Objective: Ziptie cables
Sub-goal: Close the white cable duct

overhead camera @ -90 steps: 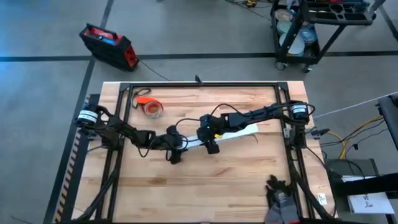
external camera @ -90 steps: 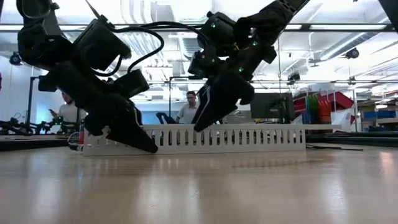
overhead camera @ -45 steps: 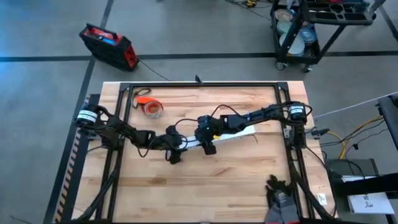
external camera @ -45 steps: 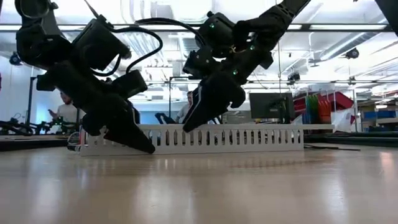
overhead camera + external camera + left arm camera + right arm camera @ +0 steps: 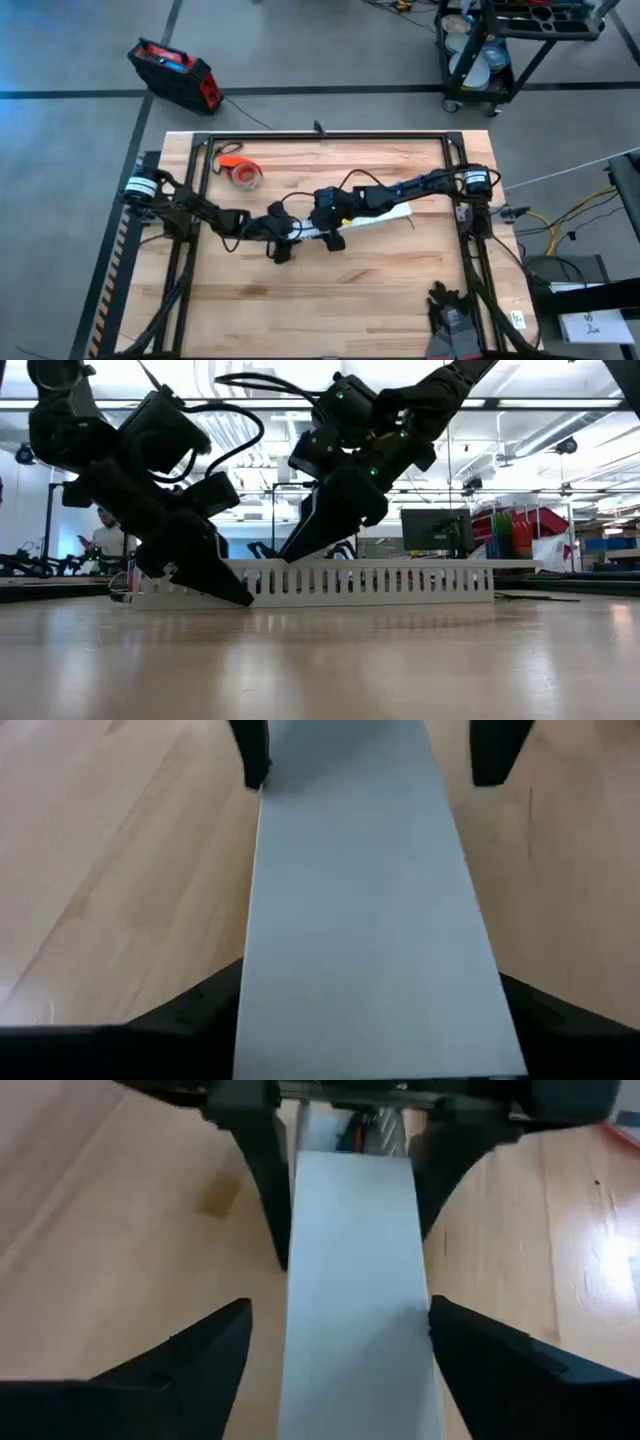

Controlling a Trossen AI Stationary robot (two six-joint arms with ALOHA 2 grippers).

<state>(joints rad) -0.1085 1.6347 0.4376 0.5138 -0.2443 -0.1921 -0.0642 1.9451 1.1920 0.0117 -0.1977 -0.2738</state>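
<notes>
A long white slotted channel (image 5: 365, 219) lies flat on the wooden table, running left to right. My left gripper (image 5: 280, 245) is closed on it close to its left end. My right gripper (image 5: 334, 239) is open and slants down over the channel just right of the left one. One finger (image 5: 205, 1355) stands on each side of the channel (image 5: 358, 1280), and I cannot tell whether they touch it. A thin dark strip, the ziptie (image 5: 409, 221), lies by the channel's right end. The cables show inside the channel's open left part. My left gripper pinches the white channel's two long sides (image 5: 262, 970) between its two fingers, near the channel's left end. The fingers (image 5: 215, 582) slant down from the table's left and lie along the channel, tips at the table top. The channel rests flat on the table.
An orange tape roll (image 5: 244, 174) lies at the table's far left. A black frame (image 5: 320, 137) runs round the table's edges. Bare wood spreads across the near half. A person (image 5: 103, 535) shows in the room behind the table.
My right gripper has slid toward the table's left edge along the channel, closing on my left gripper, and has risen a little. The channel and my left gripper have stayed in place.
</notes>
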